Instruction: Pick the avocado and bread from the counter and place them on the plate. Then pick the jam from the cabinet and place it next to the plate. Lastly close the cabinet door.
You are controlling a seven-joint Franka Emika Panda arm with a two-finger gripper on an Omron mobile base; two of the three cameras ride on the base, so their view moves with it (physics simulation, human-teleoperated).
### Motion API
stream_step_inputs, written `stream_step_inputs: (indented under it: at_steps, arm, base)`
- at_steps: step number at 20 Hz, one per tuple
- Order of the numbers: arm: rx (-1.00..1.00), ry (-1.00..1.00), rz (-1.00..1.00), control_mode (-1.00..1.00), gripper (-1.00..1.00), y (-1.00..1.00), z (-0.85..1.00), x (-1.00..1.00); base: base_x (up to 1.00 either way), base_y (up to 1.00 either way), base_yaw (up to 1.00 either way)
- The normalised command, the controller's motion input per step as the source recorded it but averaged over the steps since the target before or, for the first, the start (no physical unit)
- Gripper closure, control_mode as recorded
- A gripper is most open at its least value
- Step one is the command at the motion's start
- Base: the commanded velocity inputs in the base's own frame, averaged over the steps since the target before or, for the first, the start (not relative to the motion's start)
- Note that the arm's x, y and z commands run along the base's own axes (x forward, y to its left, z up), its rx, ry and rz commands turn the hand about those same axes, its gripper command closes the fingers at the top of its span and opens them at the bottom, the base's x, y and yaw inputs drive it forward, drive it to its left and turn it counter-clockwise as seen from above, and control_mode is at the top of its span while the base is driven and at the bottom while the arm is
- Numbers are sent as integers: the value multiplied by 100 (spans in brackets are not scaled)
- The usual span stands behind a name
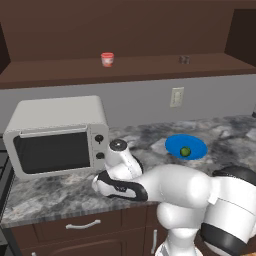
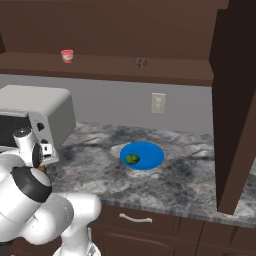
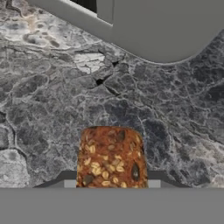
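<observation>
Bread (image 3: 111,156) clamped between tool (image 3: 111,183) fingertips, on counter (image 3: 52,100).

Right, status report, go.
Gripper shut on the bread, low over the counter. Avocado already on the plate. Jam on the cabinet shelf. Microwave close beside the arm.

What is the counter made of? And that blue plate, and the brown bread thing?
The counter looks like polished stone, probably marble: grey and white with dark veins. The plate seems smooth and plain blue, maybe plastic or glazed ceramic; hard to tell. The bread looks like baked seeded loaf, brown and rough, with pale seeds showing.
</observation>
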Motion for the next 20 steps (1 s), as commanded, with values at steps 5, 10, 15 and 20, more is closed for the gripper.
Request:
stream_step_inputs:
  at_steps: [5, 10, 15, 20]
  arm:
    - [0, 0, -1, -100, 100, -7, 48, 0]
    - [0, 3, -2, -100, 100, -22, 46, 0]
    - [0, 6, -3, -100, 100, -25, 31, -6]
    - [0, 10, -5, -100, 100, -41, 24, -3]
  base:
    - [0, 0, 0]
    - [0, 0, 0]
    - [0, 0, 0]
    - [0, 0, 0]
